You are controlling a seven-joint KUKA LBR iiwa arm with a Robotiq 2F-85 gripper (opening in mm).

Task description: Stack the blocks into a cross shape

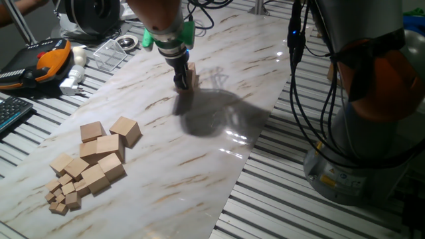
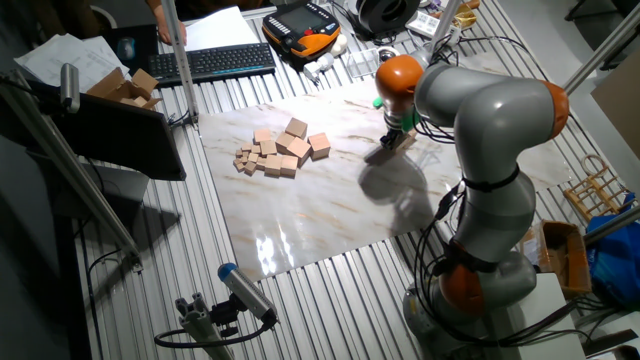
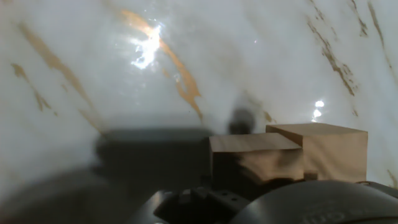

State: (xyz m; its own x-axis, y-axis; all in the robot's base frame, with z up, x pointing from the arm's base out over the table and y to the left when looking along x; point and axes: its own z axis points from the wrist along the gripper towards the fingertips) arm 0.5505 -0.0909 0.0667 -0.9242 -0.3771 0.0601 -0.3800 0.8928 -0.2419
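Observation:
My gripper (image 1: 180, 82) (image 2: 391, 142) hangs low over the far part of the marble board (image 1: 199, 166). A tan wooden block (image 1: 193, 73) stands right against its dark fingers. In the hand view two blocks sit side by side on the marble, one near the middle (image 3: 255, 155) and one to its right (image 3: 326, 149), touching or nearly so. The fingers are blurred and dark, so I cannot tell whether they grip the nearer block. The other blocks (image 1: 106, 149) (image 2: 290, 148) lie in a loose pile at the board's near left end.
Much tinier cubes (image 1: 61, 198) lie at the pile's front corner. An orange pendant (image 1: 50, 60), a white plug (image 1: 73, 78), a clear tray (image 1: 109, 53) and a keyboard (image 1: 10, 113) sit off the board to the left. The arm's base (image 1: 372, 139) and cables (image 1: 299, 99) stand to the right.

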